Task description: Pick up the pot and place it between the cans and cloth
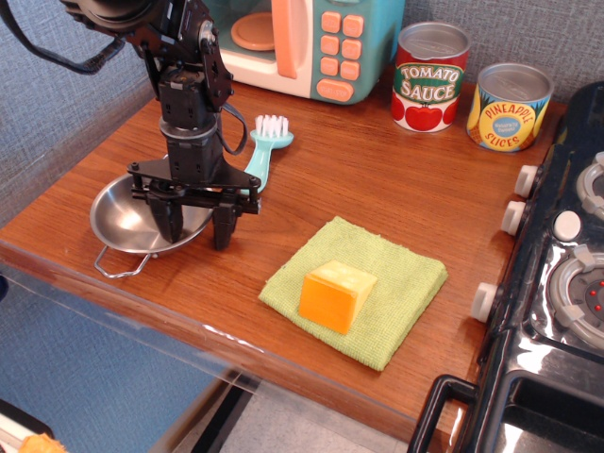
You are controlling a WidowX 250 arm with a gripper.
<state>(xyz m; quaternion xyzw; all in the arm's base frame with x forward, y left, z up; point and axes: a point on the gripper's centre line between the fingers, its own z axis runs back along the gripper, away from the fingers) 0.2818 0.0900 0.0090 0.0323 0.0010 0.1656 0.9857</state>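
Note:
The steel pot (121, 219) sits at the front left of the wooden table (377, 179), one wire handle (121, 265) pointing to the front edge. My gripper (197, 228) points down over the pot's right rim, one finger (173, 223) inside the bowl and the other (223, 232) outside on the table. The jaws stand partly closed with a gap between them. The red tomato sauce can (430, 77) and the yellow pineapple can (509, 107) stand at the back right. The light-green cloth (401, 278) lies at the front centre.
An orange-yellow block (336, 295) sits on the cloth. A teal brush (265, 149) lies just behind the gripper. A toy microwave (311, 42) stands at the back. A black toy stove (566, 283) borders the right side.

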